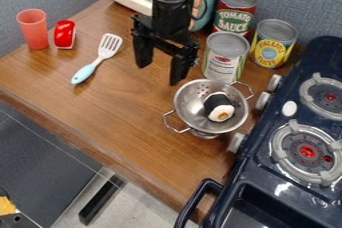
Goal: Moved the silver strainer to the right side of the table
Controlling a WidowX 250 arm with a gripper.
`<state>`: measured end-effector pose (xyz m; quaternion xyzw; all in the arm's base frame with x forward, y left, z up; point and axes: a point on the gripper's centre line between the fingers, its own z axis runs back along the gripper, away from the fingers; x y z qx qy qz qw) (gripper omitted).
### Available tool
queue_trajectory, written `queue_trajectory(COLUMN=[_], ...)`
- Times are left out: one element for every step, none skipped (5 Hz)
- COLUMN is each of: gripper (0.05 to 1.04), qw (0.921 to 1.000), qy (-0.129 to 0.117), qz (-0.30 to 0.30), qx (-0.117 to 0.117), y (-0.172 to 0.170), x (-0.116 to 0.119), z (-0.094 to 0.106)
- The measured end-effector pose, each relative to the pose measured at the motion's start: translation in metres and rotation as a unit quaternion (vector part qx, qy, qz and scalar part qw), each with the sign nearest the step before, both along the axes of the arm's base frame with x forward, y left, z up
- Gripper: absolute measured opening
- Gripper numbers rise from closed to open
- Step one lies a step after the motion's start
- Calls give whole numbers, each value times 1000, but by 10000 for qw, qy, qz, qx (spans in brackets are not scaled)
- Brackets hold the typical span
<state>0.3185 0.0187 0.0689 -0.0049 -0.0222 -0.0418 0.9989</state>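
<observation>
The silver strainer stands upright on the wooden table, just beside the stove, near its row of knobs. Its two wire handles project from opposite sides of the rim, one pointing toward the stove and the other away from it. Within the bowl lies a small black-and-white piece. The gripper hangs over the table, farther from the stove than the strainer, with its two fingers spread apart and nothing between them.

Near the back part of the stove stand three cans, labelled white, yellow and red; whether the white-labelled one touches the strainer's rim cannot be told. A spatula lies well apart from the stove, and beyond it, farther still from the stove, are a small red object and a reddish cup.

Degree of completion, by judgement: the strainer occupies the stove side of the table, which is the right side as viewed, so the placement called for appears achieved. With the strainer supported by the table and ungripped, probably nothing remains except to withdraw the arm clear of it.
</observation>
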Motion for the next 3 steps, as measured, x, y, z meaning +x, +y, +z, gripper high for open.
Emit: queue_trajectory(gripper=[1000, 1000, 1001], qw=[9997, 9996, 9995], qy=[-39, -38, 144], qz=[182, 265, 277], qx=[-162, -68, 21], y=[-4, -2, -5], x=[1, 2, 3], z=[0, -2, -20])
